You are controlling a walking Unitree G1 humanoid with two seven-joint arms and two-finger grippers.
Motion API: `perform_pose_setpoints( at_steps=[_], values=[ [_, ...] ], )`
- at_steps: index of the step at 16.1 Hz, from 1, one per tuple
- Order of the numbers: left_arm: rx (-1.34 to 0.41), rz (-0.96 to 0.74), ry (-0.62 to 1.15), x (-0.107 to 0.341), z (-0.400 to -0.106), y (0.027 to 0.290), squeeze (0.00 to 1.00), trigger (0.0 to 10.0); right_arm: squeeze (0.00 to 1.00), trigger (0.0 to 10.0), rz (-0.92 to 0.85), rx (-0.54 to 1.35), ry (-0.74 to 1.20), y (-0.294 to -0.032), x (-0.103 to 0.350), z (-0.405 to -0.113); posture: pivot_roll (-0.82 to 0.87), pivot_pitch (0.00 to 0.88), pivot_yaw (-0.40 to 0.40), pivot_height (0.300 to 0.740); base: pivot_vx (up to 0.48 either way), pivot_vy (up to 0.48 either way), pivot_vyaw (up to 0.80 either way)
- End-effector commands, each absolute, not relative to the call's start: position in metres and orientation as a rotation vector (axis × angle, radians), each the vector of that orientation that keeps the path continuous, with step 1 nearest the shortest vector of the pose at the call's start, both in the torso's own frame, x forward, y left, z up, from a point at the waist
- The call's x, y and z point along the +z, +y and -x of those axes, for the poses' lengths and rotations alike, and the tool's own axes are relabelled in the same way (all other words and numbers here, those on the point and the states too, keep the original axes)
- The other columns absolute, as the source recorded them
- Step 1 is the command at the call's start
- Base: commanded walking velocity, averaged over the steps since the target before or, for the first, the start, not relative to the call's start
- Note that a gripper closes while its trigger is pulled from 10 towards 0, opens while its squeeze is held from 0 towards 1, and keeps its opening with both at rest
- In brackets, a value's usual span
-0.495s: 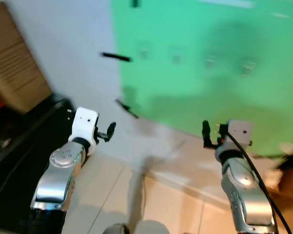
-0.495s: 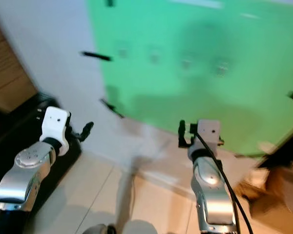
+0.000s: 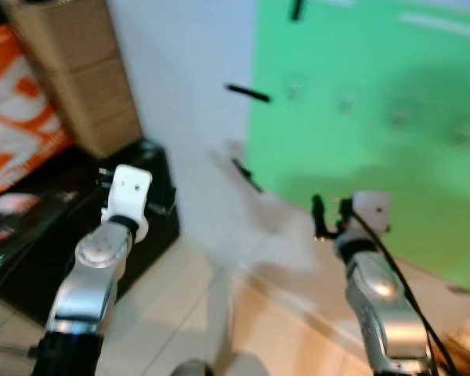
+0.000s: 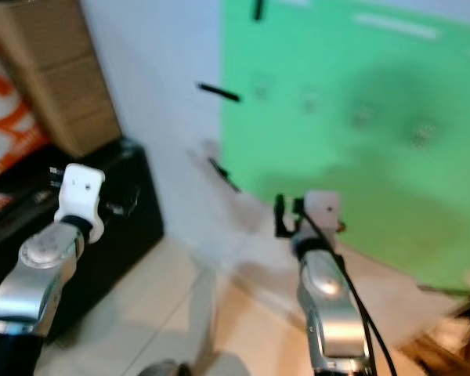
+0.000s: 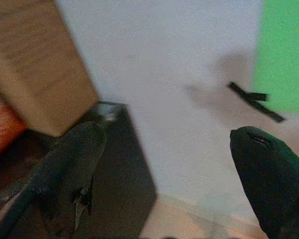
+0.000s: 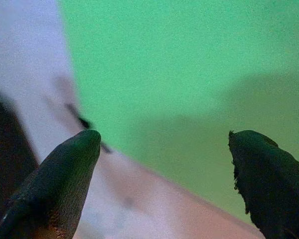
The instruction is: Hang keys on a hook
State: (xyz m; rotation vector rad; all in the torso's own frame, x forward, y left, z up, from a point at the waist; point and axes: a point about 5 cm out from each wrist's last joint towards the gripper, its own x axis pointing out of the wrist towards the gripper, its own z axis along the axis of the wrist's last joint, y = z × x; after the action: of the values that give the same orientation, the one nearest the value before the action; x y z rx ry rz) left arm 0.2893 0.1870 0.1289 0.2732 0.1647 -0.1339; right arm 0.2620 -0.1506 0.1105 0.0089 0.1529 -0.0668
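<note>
A green panel (image 3: 376,117) covers the wall ahead, to the right. A row of small hooks (image 3: 346,102) shows on it, too blurred for detail. My left gripper (image 5: 167,134) is held up before the white wall and a black case, open, with nothing between its fingers (image 5: 74,159). My right gripper (image 6: 163,135) is raised toward the lower edge of the green panel. It is open too, and the space between its fingers (image 6: 65,179) is bare. Both silver arms reach forward in the eye views, left (image 3: 98,266) and right (image 3: 376,290).
A cardboard box (image 3: 74,70) and an orange-and-white package (image 3: 16,117) stand at the left, above a black case (image 3: 31,251) on the floor. Black strips (image 3: 247,93) lie flat on the white wall. Pale floor tiles (image 3: 196,305) lie below.
The whole picture has shifted right, so the camera has swung left; the cardboard box and orange package now show more. Both arms hold the same raised pose.
</note>
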Motion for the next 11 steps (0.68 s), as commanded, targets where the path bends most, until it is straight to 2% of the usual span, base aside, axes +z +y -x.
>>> perform_pose_setpoints(
  at_steps=[1,6,9,10,11],
  values=[
    [-0.137,-0.297,0.158,0.1282,-0.2874,0.1868,0.75,10.0,1.00,10.0,0.001,-0.079,0.159,-0.1534,0.1100,-0.2634,-0.04,0.000,0.027,0.740,0.000,0.000,0.80],
    [-0.127,-0.304,0.104,0.1301,-0.2860,0.1868,0.79,10.0,1.00,10.0,0.051,-0.101,0.149,-0.1568,0.1141,-0.2653,-0.04,0.000,0.021,0.740,0.000,0.000,0.80],
    [-0.145,-0.298,0.104,0.1302,-0.2855,0.1857,0.83,10.0,1.00,10.0,0.135,-0.228,0.185,-0.1633,0.1119,-0.2665,-0.04,0.000,0.014,0.740,0.000,0.000,0.00],
    [-0.159,-0.301,0.099,0.1308,-0.2847,0.1840,0.88,10.0,0.00,10.0,0.078,-0.187,0.180,-0.1615,0.1109,-0.2658,-0.03,0.000,0.005,0.740,0.247,0.000,0.00],
    [-0.163,-0.302,0.096,0.1310,-0.2842,0.1837,0.88,10.0,0.00,10.0,0.071,-0.179,0.169,-0.1609,0.1117,-0.2656,-0.03,0.000,0.003,0.740,0.247,0.000,0.00]
  ],
)
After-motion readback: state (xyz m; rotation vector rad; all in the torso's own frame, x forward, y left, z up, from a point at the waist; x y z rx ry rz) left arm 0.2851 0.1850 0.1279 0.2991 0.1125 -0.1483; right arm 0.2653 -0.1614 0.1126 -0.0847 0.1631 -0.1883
